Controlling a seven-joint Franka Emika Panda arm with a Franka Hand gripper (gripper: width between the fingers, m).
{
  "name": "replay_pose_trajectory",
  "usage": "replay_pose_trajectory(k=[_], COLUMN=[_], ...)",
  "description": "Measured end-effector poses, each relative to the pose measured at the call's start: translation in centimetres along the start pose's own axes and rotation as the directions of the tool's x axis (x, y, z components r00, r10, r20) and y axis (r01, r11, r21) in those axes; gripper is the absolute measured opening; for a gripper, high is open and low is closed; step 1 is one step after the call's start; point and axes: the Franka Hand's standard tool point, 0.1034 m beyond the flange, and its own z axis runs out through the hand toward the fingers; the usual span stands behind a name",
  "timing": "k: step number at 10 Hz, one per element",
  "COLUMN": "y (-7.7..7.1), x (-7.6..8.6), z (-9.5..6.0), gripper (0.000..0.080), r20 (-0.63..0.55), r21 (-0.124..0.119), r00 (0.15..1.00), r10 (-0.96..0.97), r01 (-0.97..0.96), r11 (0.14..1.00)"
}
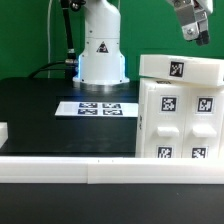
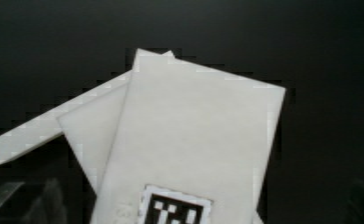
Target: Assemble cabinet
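one white rail (image 1: 60, 172) crosses the foreground of the black table (image 1: 40, 105); behind it the marker board (image 1: 98, 108) lies before the arm's base (image 1: 101, 50). at the exterior view's right stands the tagged cabinet (image 1: 180, 110), the gripper (image 1: 192, 25) hovering above it, fingers apart, holding nothing.

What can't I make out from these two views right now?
- Gripper: cut off by the exterior view's top edge; open or shut unclear.
- Cabinet: cut by the exterior view's right edge; its inside is hidden.
- Tag in the wrist view: cut off by the edge, blurred.
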Motion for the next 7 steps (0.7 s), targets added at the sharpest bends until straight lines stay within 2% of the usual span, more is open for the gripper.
replay_pose_trajectory(k=[1,4,5,7], y=[0.2,0.4,0.5,0.5], x=[-0.1,-0.7,-1.0,-1.1], z=[0.1,0.0,0.0,0.0], gripper=[0.0797,0.0797,0.0797,0.0797], r20=[-0.003,0.027,0.042,0.06], r21=[-0.044,-0.094,-0.108,-0.106], r00=[0.993,0.907,0.875,0.774], r10=[-0.115,-0.42,-0.482,-0.63], r01=[0.115,0.421,0.484,0.633], r11=[0.992,0.902,0.868,0.767])
